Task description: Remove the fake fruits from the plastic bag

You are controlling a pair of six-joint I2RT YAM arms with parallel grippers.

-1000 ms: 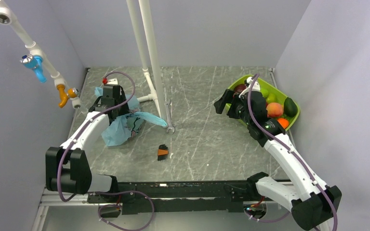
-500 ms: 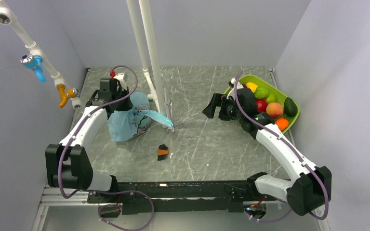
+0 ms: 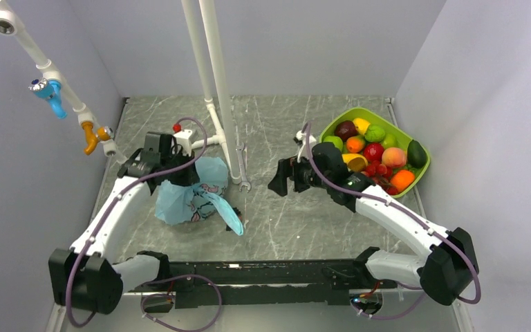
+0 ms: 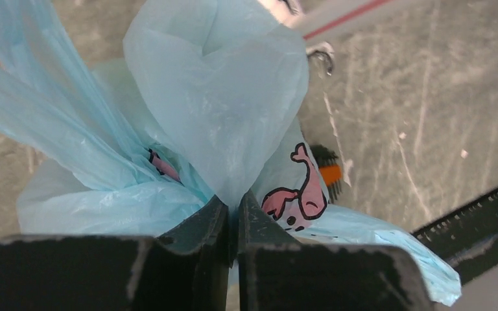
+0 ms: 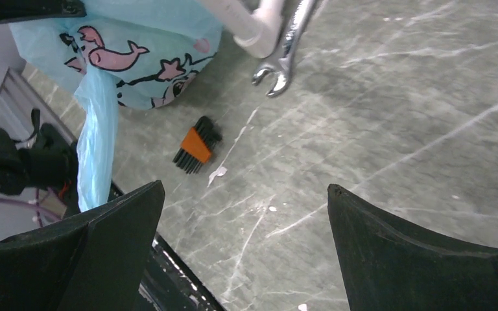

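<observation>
The light-blue plastic bag (image 3: pixel 192 196) with pink cartoon figures hangs bunched at the left of the table. My left gripper (image 3: pixel 178 169) is shut on a gathered fold at its top, as the left wrist view shows, gripper (image 4: pixel 232 208) and bag (image 4: pixel 220 97). What is inside the bag is hidden. One loop handle (image 3: pixel 227 213) trails toward the near edge. Several fake fruits (image 3: pixel 373 151) lie in the lime-green tray (image 3: pixel 337 119) at the back right. My right gripper (image 3: pixel 280 181) is open and empty over the table's middle, also seen in its wrist view (image 5: pixel 244 188), facing the bag (image 5: pixel 136 45).
A small black-and-orange tool (image 5: pixel 196 146) lies on the table by the bag's handle. A steel wrench (image 3: pixel 242 169) lies next to the white pipe stand (image 3: pixel 218 90). A pipe with a blue and an orange valve (image 3: pixel 55 93) runs along the left wall.
My left gripper has carried the bag right and toward the near edge. My right gripper has left the tray and swung left to the table's middle.
</observation>
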